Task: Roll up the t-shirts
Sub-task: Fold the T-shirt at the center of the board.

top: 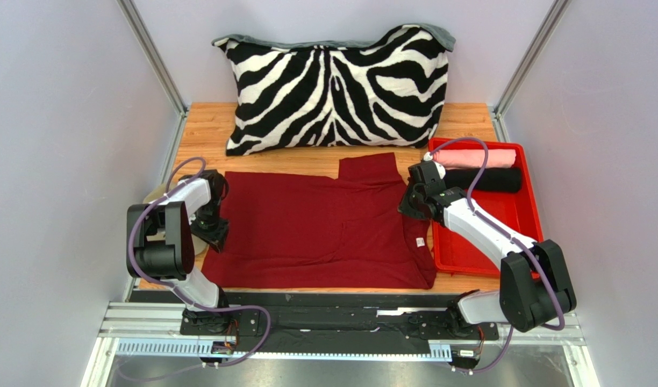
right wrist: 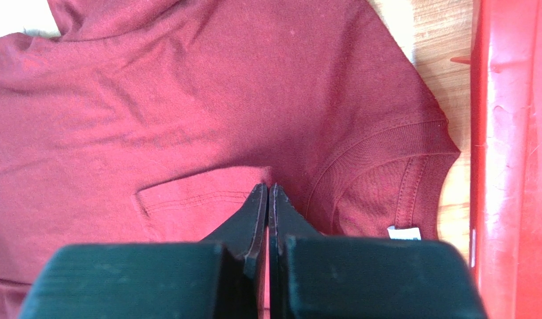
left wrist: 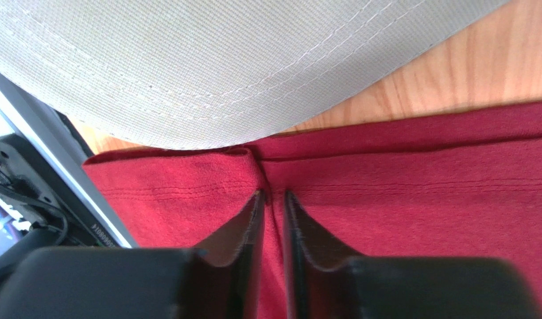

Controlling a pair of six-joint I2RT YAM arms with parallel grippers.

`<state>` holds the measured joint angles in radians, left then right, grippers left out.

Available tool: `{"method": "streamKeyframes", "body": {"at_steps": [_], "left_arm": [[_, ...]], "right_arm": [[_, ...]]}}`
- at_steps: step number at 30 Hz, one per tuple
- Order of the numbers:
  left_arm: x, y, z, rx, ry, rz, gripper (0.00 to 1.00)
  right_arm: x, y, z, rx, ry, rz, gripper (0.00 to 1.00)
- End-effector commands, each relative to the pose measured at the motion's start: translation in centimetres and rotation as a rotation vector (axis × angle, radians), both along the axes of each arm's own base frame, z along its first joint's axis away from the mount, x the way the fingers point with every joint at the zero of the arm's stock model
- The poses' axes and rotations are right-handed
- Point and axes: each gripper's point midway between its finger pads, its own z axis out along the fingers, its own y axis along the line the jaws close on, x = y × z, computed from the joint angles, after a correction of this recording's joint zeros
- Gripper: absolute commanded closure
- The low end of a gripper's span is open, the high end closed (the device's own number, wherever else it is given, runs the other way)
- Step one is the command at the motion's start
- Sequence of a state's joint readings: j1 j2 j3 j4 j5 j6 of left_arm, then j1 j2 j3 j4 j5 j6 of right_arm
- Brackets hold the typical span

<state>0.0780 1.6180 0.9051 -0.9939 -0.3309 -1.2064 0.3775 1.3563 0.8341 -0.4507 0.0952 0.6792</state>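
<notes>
The maroon t-shirt (top: pixel 308 226) lies spread flat on the wooden table, its collar and small white label (top: pixel 420 241) to the right. My left gripper (top: pixel 217 234) is at the shirt's left hem; in the left wrist view (left wrist: pixel 273 194) its jaws are closed on a pinched fold of maroon cloth (left wrist: pixel 420 173). My right gripper (top: pixel 406 208) is at the collar end; in the right wrist view (right wrist: pixel 268 187) its jaws are pressed together on the shirt (right wrist: pixel 187 100) beside the collar and label (right wrist: pixel 405 232). A rolled pink t-shirt (top: pixel 473 156) and a rolled black one (top: pixel 490 179) lie in the tray.
The red plastic tray (top: pixel 528 201) stands at the right, close beside the shirt's collar, and shows in the right wrist view (right wrist: pixel 513 133). The zebra-striped pillow (top: pixel 336 85) leans at the back. A grey-beige cloth (left wrist: pixel 220 60) lies at the table's left edge by my left gripper.
</notes>
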Motion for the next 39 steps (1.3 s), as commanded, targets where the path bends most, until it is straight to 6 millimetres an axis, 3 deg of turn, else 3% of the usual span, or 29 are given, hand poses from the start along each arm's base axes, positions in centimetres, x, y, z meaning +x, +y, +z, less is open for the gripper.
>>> {"method": "streamKeyframes", "body": {"at_steps": [1,3,20,28,31,35,39], "left_arm": [[-0.3,0.2,-0.4,0.021,0.006,0.011,0.93],[-0.3,0.1,-0.2,0.015,-0.001,0.007,1.00],[-0.3,0.2,3.5,0.026,-0.103,-0.008,1.00],[-0.4,0.3,4.1,0.030,-0.114,-0.015,1.00],[0.4,0.0,3.8,0.005,-0.138,-0.048,1.00],[0.5,-0.4,2.9,-0.023,-0.104,-0.058,0.78],[-0.2,-0.6,2.4,-0.031,-0.081,-0.043,0.73]], "right_arm": [[0.9,0.4,0.6,0.009,-0.042,0.012,1.00],[0.9,0.4,0.7,0.007,-0.046,0.012,1.00],[0.5,-0.5,3.1,-0.001,-0.095,-0.017,1.00],[0.1,-1.0,4.3,-0.002,-0.123,-0.031,1.00],[0.1,-0.9,4.2,0.007,-0.123,-0.028,1.00],[0.1,-0.5,3.6,0.015,-0.107,-0.018,1.00],[0.0,-0.5,3.4,0.017,-0.104,-0.020,1.00]]}}
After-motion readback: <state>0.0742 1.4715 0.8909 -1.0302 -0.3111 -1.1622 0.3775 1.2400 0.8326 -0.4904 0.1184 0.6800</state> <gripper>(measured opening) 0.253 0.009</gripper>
